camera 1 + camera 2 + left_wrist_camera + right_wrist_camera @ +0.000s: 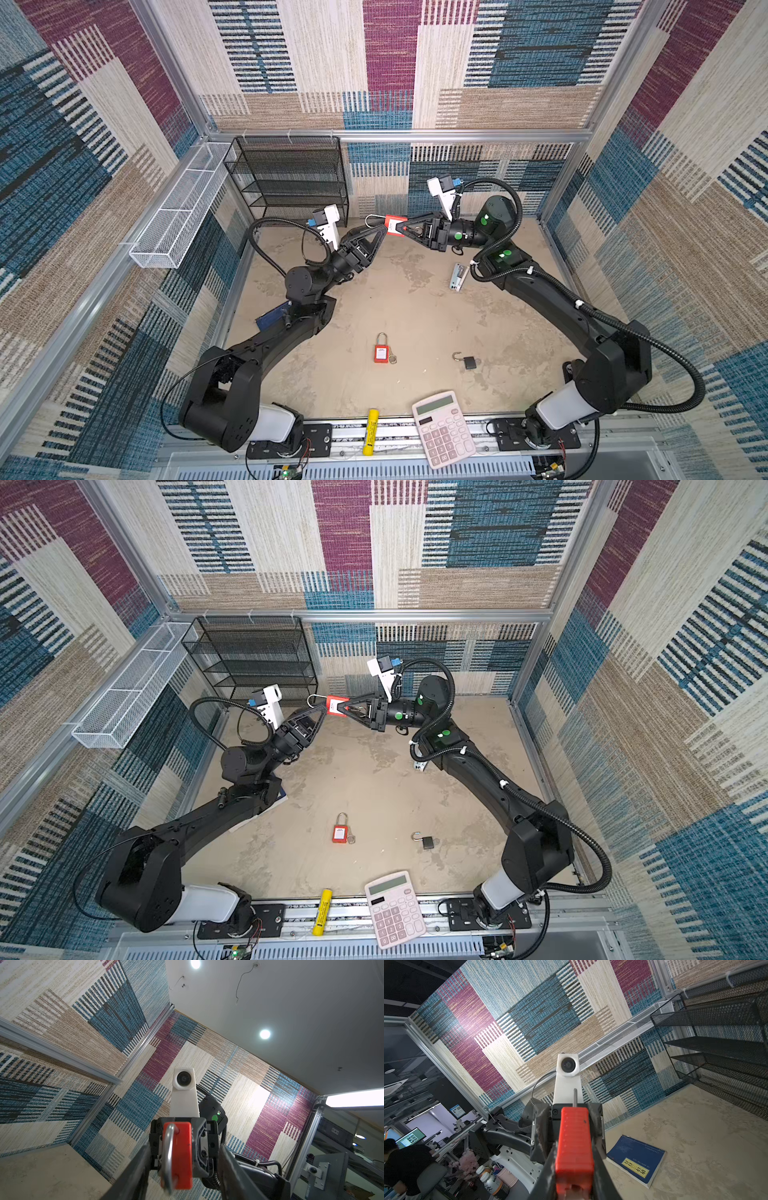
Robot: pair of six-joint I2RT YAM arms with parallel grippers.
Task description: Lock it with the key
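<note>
Both arms are meeting in mid-air just in front of the black mesh shelf (286, 178), off its end nearer the right arm.

The right gripper (402, 227) is pinching the red padlock (395, 224) by its body. In the right wrist view its fingers (601, 1176) are pressing in on the two sides of the red body. The padlock is lying roughly level, with its shackle (372, 220) pointing toward the shelf.

The left gripper (383, 227) is sitting at the shackle end. In the left wrist view its fingers (133, 1169) are standing spread and straddling the padlock, with a clear gap on one side. Whether the other finger is touching the shackle, cannot tell.

A second red padlock (381, 353) is lying on the table (415, 299), well away from the shelf, with a key ring (392, 358) just beside it. A black padlock (469, 362), shackle swung open, is lying equally far from the shelf.
</note>
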